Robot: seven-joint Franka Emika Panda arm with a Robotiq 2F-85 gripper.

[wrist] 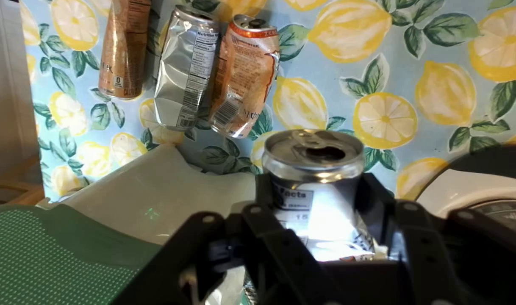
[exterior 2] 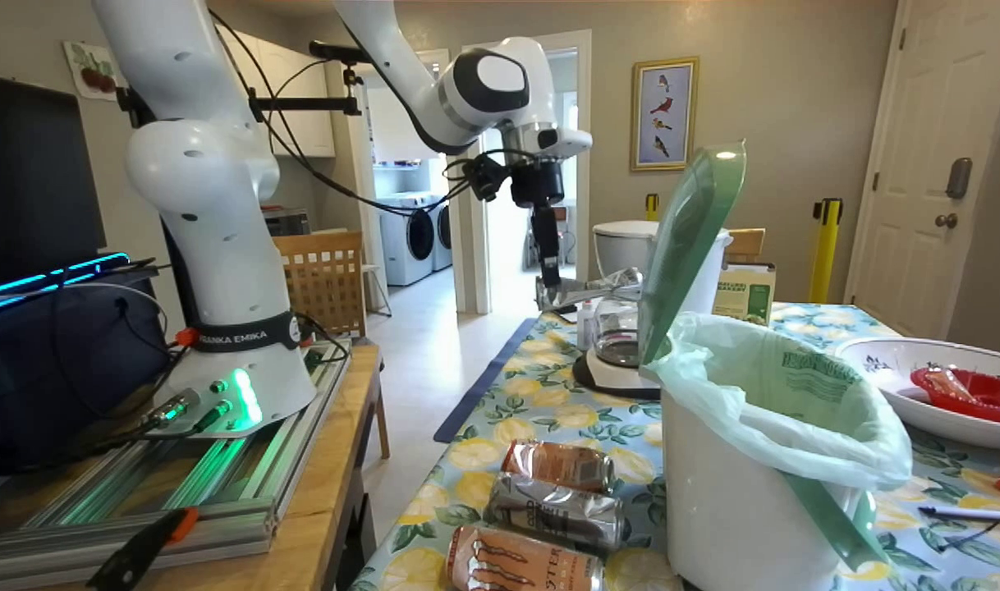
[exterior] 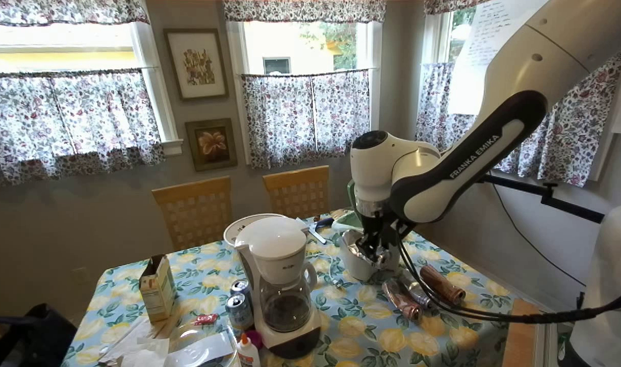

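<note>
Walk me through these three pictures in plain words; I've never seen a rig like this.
The white jointed machine is a robot arm marked Franka Emika. Two pictures look on from outside it; the third is taken from its wrist. Its black claw grips a dented drink can. On the lemon-print tablecloth, a silver can lies between two orange Monster cans. Beside them stands a white bin with a pale green liner and its green lid raised. A coffee maker and two upright cans stand nearby.
</note>
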